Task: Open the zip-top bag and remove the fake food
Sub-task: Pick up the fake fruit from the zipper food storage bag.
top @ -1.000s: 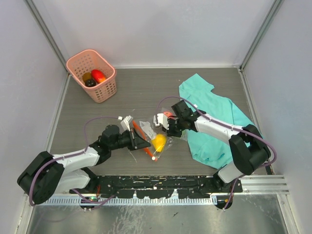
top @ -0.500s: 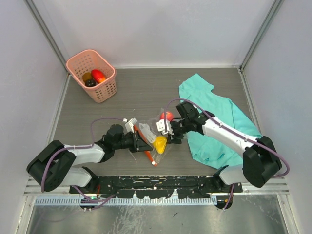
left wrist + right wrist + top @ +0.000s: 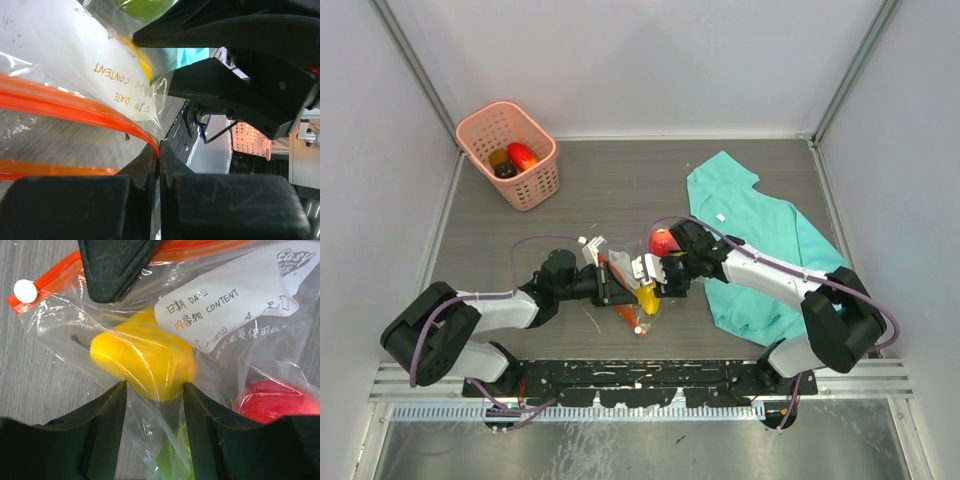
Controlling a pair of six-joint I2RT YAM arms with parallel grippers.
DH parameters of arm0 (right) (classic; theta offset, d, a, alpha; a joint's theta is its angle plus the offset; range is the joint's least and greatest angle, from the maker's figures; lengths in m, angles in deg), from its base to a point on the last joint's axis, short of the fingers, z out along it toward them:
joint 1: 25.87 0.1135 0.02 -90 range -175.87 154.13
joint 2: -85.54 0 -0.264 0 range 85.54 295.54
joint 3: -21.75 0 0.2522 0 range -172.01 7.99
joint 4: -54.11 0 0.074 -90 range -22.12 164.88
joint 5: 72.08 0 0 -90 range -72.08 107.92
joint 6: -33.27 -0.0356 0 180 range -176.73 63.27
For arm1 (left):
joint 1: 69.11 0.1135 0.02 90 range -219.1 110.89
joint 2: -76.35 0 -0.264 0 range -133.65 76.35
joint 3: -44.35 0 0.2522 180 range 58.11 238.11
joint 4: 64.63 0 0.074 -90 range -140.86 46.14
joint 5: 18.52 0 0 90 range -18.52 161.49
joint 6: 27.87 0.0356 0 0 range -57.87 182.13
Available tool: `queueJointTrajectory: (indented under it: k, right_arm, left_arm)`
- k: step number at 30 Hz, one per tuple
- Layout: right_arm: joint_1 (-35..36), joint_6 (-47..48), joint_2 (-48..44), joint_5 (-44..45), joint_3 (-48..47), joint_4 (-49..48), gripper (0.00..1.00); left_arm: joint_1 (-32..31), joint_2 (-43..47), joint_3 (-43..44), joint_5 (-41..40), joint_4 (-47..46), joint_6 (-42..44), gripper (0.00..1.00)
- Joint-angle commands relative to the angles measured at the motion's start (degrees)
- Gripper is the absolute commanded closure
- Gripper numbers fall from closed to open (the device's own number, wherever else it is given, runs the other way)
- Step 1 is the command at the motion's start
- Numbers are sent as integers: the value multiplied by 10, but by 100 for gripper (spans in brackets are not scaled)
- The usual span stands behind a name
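The left tool (image 3: pixel 159 155) is clamped together on the red-orange zip strip (image 3: pixel 75 107) of the clear, crinkly plastic zip-top bag (image 3: pixel 150 325). The bag is found between the two tools on the grey wood-grain tabletop (image 3: pixel 620 180). The fingers of the right tool (image 3: pixel 154 390) are set apart. A green piece (image 3: pixel 170 455) is seen low in their gap, a glossy yellow plastic fruit (image 3: pixel 145 365) inside the bag just ahead of the tips, and a red plastic fruit (image 3: pixel 272 397) off to one side. Beyond these, a whitish label (image 3: pixel 220 305) and a small white slider (image 3: pixel 23 289) are seen. Farther off, a teal cloth (image 3: pixel 760 235) and a pink plastic basket (image 3: pixel 508 152) are noted.
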Motion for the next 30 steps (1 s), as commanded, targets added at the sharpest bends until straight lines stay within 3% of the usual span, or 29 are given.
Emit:
queueJointTrajectory:
  k: [1, 6, 17, 19, 24, 27, 30]
  right_arm:
    - [3, -17, 19, 10, -4, -33, 48]
    - [3, -35, 27, -9, -7, -38, 60]
    - [3, -87, 57, -49, -31, -36, 98]
    - [4, -108, 67, -49, -40, -37, 99]
    - [4, -135, 82, -30, -54, -37, 99]
    - [3, -134, 80, -27, -53, -36, 99]
    - [2, -129, 80, -27, -52, -34, 99]
  left_arm:
    - [-1, -4, 29, 19, -36, 3, 98]
    - [0, -1, 33, 6, -21, 8, 97]
    - [-1, 26, 30, -19, 16, 21, 92]
    - [0, 35, 33, -19, 32, 29, 90]
    - [0, 89, 29, -38, 91, 54, 71]
    - [-1, 142, 28, -55, 164, 80, 60]
    - [0, 214, 30, -92, 266, 112, 43]
